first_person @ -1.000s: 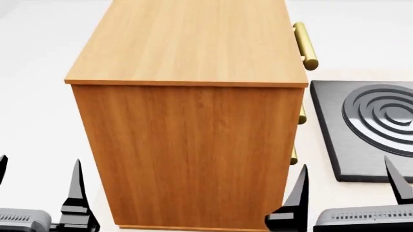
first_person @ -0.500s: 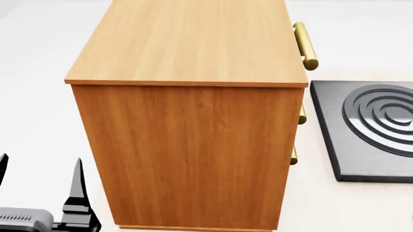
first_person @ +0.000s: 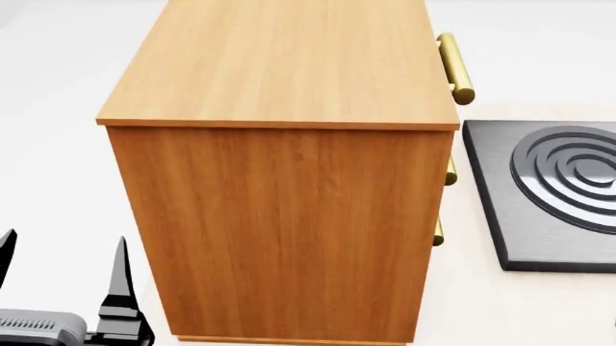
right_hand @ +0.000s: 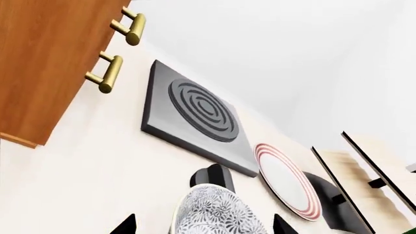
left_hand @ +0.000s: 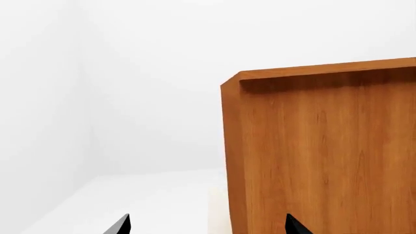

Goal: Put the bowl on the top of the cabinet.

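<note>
The orange-brown wood-grain cabinet (first_person: 279,65) fills the middle of the head view, its flat top bare. My left gripper (first_person: 63,241) stands open and empty low beside the cabinet's left side; in the left wrist view the cabinet (left_hand: 318,146) rises just ahead of that gripper (left_hand: 208,225). The white bowl (right_hand: 217,212) with its grey floral pattern shows only in the right wrist view, on the pale counter. It lies between the spread fingertips of my open right gripper (right_hand: 204,222). The head view shows neither the bowl nor the right gripper.
A dark grey burner slab with raised rings (first_person: 553,191) lies right of the cabinet, also in the right wrist view (right_hand: 195,109). Beyond it are a white plate with red rim rings (right_hand: 286,180) and a pale wood rack (right_hand: 364,165). Brass handles (first_person: 454,66) stick out of the cabinet's right face.
My right gripper, at the bottom right of the head view a second ago, has left that view. The left gripper has shifted slightly. The cabinet has not moved.
</note>
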